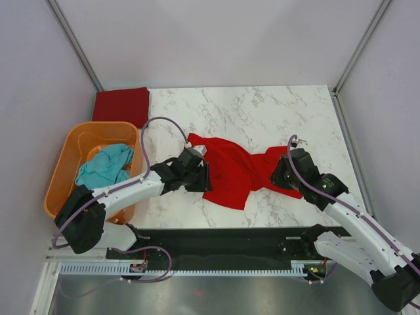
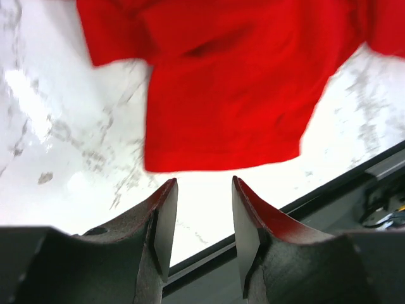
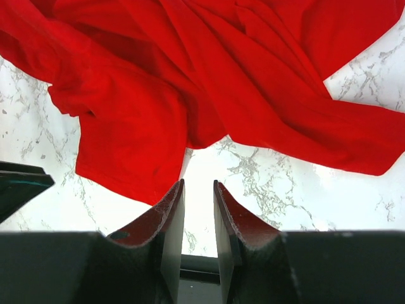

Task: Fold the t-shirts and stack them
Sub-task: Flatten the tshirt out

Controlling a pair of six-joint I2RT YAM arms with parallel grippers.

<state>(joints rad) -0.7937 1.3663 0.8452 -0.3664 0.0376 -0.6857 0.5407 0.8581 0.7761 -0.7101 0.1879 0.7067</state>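
Top external, bright red t-shirt (image 1: 226, 172), rumpled, twisted across its middle

The left arm (image 1: 125, 190) and right arm (image 1: 357, 223) are sporting white shells with black joints. Lilac cables (image 1: 161, 119) are looping along both.

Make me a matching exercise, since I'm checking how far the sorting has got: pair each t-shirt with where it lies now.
Things:
1. bright red t-shirt
2. maroon t-shirt
3. teal t-shirt

Places:
A. inside the orange basket
B. crumpled in the middle of the table
C. folded at the table's far left corner

Pairs: 1-B, 2-C, 3-A
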